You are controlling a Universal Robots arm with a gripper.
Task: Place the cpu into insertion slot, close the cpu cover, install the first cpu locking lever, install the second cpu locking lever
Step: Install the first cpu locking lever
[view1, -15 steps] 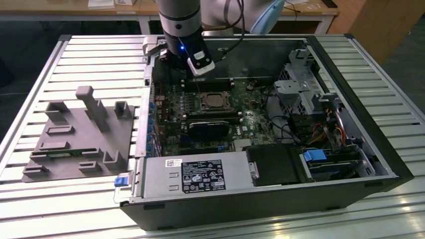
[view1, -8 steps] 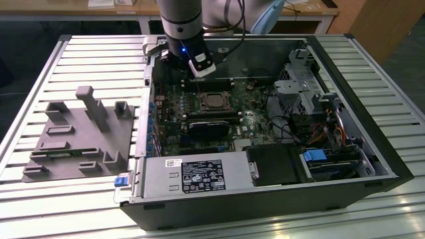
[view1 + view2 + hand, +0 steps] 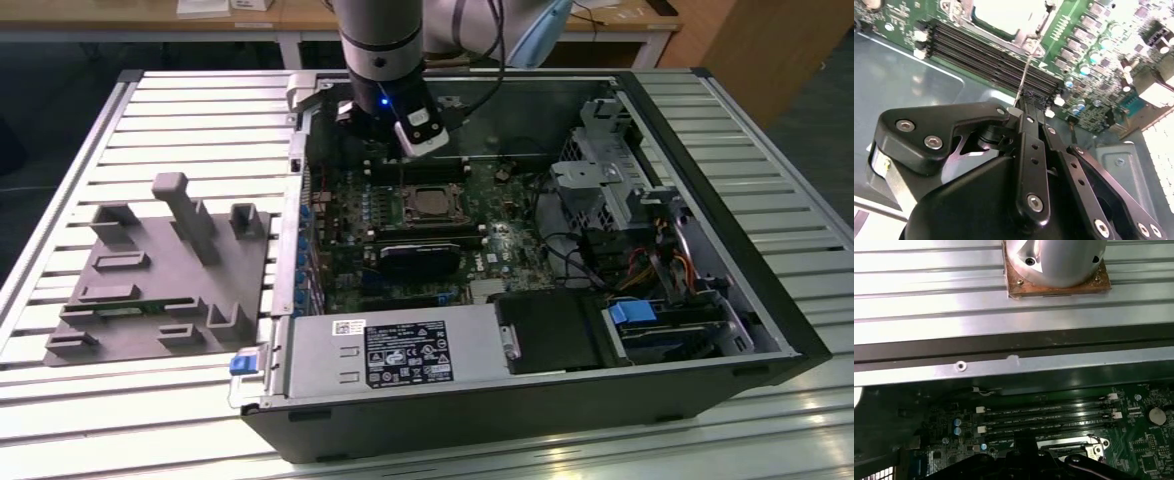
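Observation:
The cpu point(image 3: 1004, 12), pale and flat, lies in the insertion slot point(image 3: 430, 201) on the green motherboard. The silvery cpu cover point(image 3: 1030, 31) frames it and lies down over it. A thin silver locking lever point(image 3: 1024, 75) rises from the socket's corner across the black memory slots point(image 3: 989, 55). My black gripper point(image 3: 1025, 101) is shut on the lever's free end. In the exterior view the gripper point(image 3: 400, 155) hangs inside the open case, just behind the socket. In the first wrist view the socket's rim point(image 3: 1074, 447) shows below the memory slots.
The computer case point(image 3: 747, 290) lies open on a slatted metal table. A black heatsink point(image 3: 416, 255) sits in front of the socket, a power supply point(image 3: 387, 350) nearer still, and a drive cage point(image 3: 621, 185) on the exterior view's right. A grey fixture block point(image 3: 160, 270) stands outside on the exterior view's left.

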